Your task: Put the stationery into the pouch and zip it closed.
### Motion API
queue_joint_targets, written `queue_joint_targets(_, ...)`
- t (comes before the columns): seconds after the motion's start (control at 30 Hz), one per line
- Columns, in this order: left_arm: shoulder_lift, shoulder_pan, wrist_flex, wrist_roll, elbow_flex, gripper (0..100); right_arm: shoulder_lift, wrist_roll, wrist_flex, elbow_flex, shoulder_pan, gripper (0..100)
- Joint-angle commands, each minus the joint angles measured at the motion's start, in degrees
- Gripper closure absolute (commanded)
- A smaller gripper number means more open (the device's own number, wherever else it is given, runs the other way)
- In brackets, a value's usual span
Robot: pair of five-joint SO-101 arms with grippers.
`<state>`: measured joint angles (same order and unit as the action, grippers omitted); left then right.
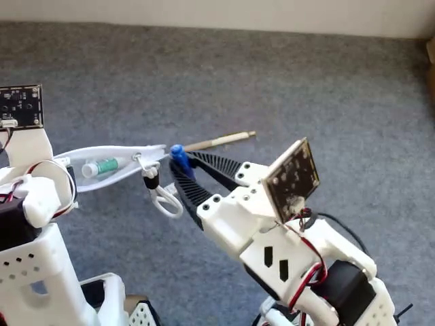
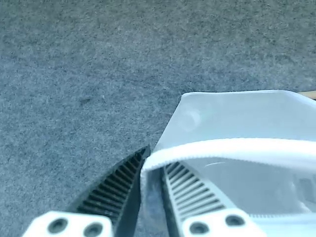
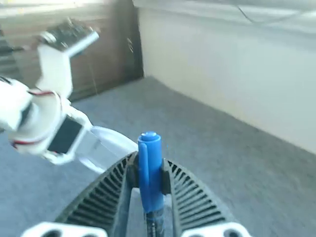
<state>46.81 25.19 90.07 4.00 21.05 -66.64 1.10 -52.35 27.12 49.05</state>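
Note:
A clear white-edged pouch (image 1: pixel 115 163) hangs above the grey carpet, and a green-and-white stick (image 1: pixel 102 166) lies inside it. My left gripper (image 2: pixel 155 160) is shut on the pouch's rim (image 2: pixel 217 148) at its left end. The zipper pull with a white cord loop (image 1: pixel 163 200) dangles at the pouch's right end. Just right of that end, my right gripper (image 1: pixel 180 160) is shut on a blue marker (image 1: pixel 178 153), whose cap (image 3: pixel 148 148) sticks up past the fingertips. A wooden pencil (image 1: pixel 219 141) lies on the carpet behind the marker.
Grey carpet (image 1: pixel 319 88) covers the whole work area, with open floor beyond and to the right of the arms. The right wrist view has a pale wall (image 3: pixel 232 64) and dark furniture (image 3: pixel 113 44) behind the left arm (image 3: pixel 44 118).

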Motion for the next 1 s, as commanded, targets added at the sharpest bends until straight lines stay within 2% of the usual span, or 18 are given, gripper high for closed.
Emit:
queue_joint_targets(0.0,-1.27,-1.27,-0.35,-0.62,0.75,99,-0.66,0.79,6.55,-1.89,3.03,99.3)
queue_joint_targets(0.3,-1.27,-1.27,-0.53,-0.62,0.75,99,-0.31,0.88,23.96,-0.84,7.43,99.3)
queue_joint_targets(0.5,-1.27,-1.19,-0.53,-0.62,0.75,99,-0.31,0.44,46.46,12.26,7.78,99.3)
queue_joint_targets(0.73,-1.27,-1.19,-0.53,-0.62,0.75,99,-0.22,0.44,60.97,21.85,7.87,99.3)
queue_joint_targets(0.9,-1.27,-1.19,-0.62,-0.62,0.75,99,7.69,0.18,70.64,22.20,7.60,99.3)
queue_joint_targets(0.97,-1.27,-1.19,-0.62,-0.62,0.75,99,12.35,-2.64,74.24,22.02,7.60,99.3)
